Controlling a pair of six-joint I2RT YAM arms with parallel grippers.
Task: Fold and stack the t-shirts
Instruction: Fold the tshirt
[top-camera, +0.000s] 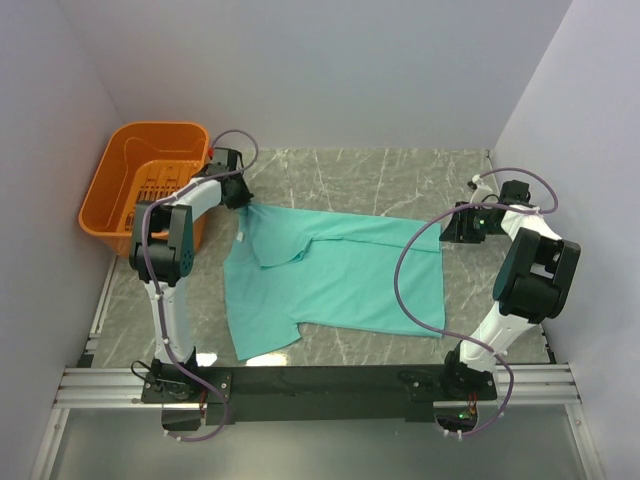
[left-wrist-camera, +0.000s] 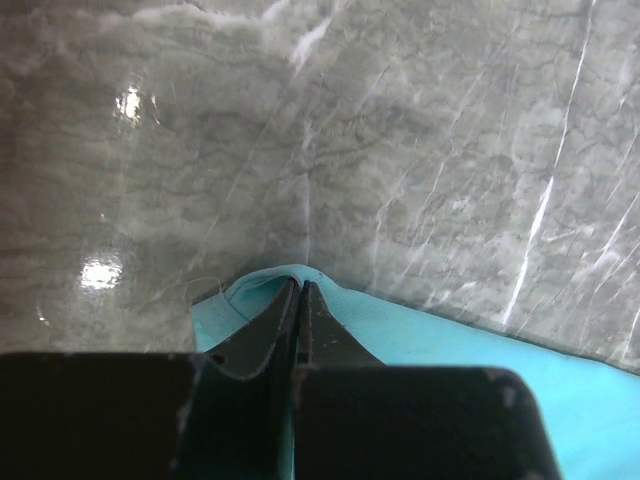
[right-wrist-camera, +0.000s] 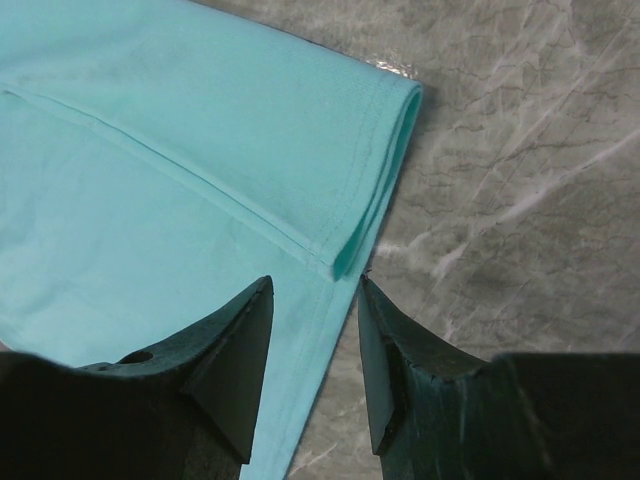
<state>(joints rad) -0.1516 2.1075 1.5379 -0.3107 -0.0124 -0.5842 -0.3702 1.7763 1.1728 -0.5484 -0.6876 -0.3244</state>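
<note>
The teal-green t-shirt (top-camera: 335, 280) lies spread on the marble table, partly folded, one sleeve toward the near left. My left gripper (top-camera: 243, 200) is at its far left corner, shut on a pinch of the cloth (left-wrist-camera: 265, 285). My right gripper (top-camera: 447, 228) is at the shirt's far right corner, open, its fingers (right-wrist-camera: 240, 330) straddling the shirt's hemmed edge (right-wrist-camera: 345, 255) with one finger over cloth and the other over bare table.
An orange slotted basket (top-camera: 120, 205) stands at the far left, beside the left arm. White walls close in the table (top-camera: 400, 175) on three sides. A black rail runs along the near edge.
</note>
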